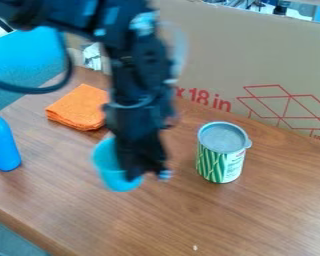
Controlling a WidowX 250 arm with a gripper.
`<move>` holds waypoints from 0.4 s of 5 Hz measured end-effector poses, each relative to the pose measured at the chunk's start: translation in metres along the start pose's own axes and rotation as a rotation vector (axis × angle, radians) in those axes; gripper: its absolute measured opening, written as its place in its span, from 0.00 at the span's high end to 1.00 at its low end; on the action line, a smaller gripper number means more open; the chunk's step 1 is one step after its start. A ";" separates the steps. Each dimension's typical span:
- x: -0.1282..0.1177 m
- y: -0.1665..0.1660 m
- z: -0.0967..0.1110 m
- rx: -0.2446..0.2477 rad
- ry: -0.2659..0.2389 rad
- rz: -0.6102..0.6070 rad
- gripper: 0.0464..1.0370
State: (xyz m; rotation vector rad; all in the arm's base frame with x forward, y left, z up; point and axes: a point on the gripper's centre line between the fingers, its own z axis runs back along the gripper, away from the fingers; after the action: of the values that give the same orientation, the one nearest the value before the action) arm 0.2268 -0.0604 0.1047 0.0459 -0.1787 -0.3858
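The black gripper (147, 174) hangs down over the left-centre of the table, blurred. Directly behind and to its left is a light blue cup (109, 167), partly covered by the gripper; whether the two touch, I cannot tell. A can with a grey lid and a green-and-white striped side (219, 159) stands upright to the right of the gripper. Behind the cup, a folded orange cloth (79, 107) lies on the table. At the left edge stands a blue bottle (2, 145).
A large cardboard panel (256, 65) with red print stands along the back of the brown wooden table (256, 220). The table's front-left edge runs diagonally across the lower left. A dark cable loops from the arm at upper left, above the cloth.
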 end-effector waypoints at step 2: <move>0.013 -0.082 -0.014 -0.081 0.009 -0.238 0.96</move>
State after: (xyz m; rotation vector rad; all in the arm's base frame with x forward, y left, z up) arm 0.2110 -0.1411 0.0865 -0.0111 -0.1485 -0.6298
